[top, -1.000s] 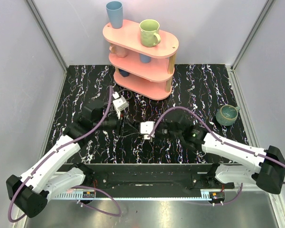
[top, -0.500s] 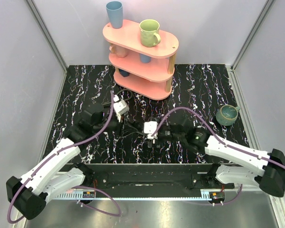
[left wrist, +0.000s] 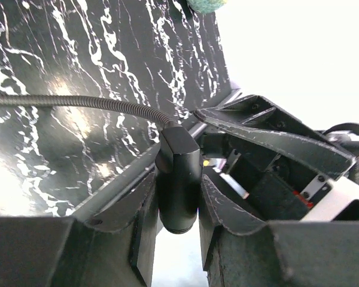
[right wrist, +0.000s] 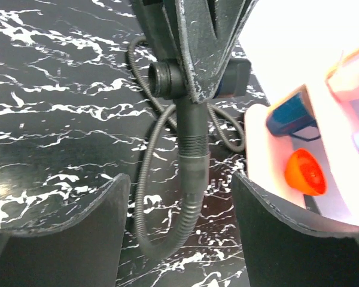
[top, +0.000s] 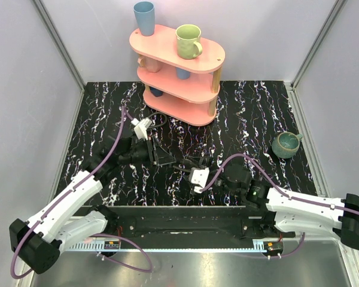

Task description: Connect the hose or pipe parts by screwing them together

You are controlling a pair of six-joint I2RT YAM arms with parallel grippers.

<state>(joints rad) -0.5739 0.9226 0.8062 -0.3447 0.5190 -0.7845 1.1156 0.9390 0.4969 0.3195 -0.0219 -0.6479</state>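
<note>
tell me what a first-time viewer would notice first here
The pink three-tier shelf at the back of the black marbled table stands out most, with a green mug and a blue cup on top. Next, mid-table, the left gripper clamps a black hose fitting, while the right gripper stands open facing it.

The tabletop showed a glossy black stone-look finish with white veining, catching glare at left in the wrist view. The hose looked ribbed and metallic, its end fitting smooth matt black. Black plastic fingers of the left gripper were scuffed pale; the pink shelf looked matt.
</note>
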